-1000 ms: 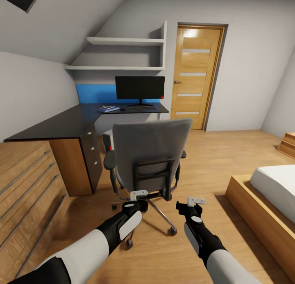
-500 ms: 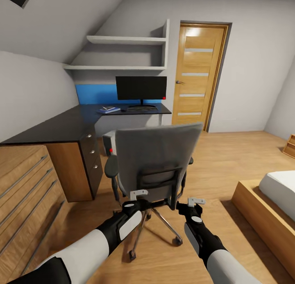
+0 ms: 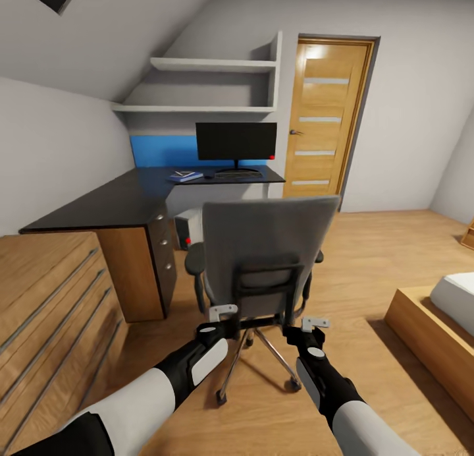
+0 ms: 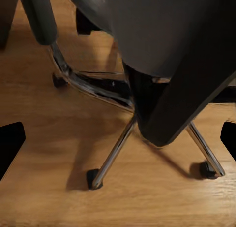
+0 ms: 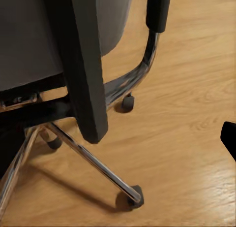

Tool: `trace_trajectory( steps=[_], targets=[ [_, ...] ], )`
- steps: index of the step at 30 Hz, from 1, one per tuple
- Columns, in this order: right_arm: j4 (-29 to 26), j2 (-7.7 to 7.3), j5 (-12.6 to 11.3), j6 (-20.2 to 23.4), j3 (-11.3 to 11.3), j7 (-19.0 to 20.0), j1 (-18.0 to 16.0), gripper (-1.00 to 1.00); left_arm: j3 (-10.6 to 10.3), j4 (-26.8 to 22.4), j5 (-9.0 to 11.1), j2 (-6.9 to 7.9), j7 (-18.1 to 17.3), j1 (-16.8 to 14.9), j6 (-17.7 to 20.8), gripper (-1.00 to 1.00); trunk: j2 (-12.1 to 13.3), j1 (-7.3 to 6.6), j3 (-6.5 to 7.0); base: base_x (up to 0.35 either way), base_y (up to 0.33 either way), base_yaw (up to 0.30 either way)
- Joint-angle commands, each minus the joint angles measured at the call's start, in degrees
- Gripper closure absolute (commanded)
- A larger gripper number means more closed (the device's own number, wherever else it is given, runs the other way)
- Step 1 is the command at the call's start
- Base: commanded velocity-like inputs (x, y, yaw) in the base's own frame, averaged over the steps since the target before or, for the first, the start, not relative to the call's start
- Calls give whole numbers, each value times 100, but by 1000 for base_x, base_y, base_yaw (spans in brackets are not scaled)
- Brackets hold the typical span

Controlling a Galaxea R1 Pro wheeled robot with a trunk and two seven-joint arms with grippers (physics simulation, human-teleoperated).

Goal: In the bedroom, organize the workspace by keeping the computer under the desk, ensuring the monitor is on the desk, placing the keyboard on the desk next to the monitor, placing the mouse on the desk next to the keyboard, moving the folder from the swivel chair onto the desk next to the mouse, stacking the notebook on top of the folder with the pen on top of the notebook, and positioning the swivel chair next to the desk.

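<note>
Swivel chair (image 3: 263, 245) blocks the way to the desk (image 3: 125, 202); both jaws spread, holding nothing

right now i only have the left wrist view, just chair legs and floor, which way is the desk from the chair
Observer: The desk is ahead and left of the swivel chair, whose back faces us.
Operator: is the folder on the seat
Observer: The backrest hides the seat; a blue folder lies on the desk, left of the keyboard.
Operator: where are the grippers
Observer: The left gripper and right gripper hang just behind the chair's lower back; I can't tell if they touch it.
</note>
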Motion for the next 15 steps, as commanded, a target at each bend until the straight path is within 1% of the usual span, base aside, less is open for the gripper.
trace_trajectory(
  steps=[1, 12, 15],
  targets=[
    [-4, 1, -18, 3, 6, -23, -3, -100, -17, -4, 5, 0, 35, -5, 21, -100, -3, -4, -6, -240, 236, 0],
    [-4, 1, -18, 6, 10, -23, -3, -100, -17, -6, 2, 0, 35, -5, 29, -100, -3, -4, -6, -245, 230, 0],
    [-4, 1, -16, 4, 9, -23, -3, -100, -19, -13, -1, 0, 35, -5, 29, -100, -3, -4, -6, -178, 164, 0]
  ],
)
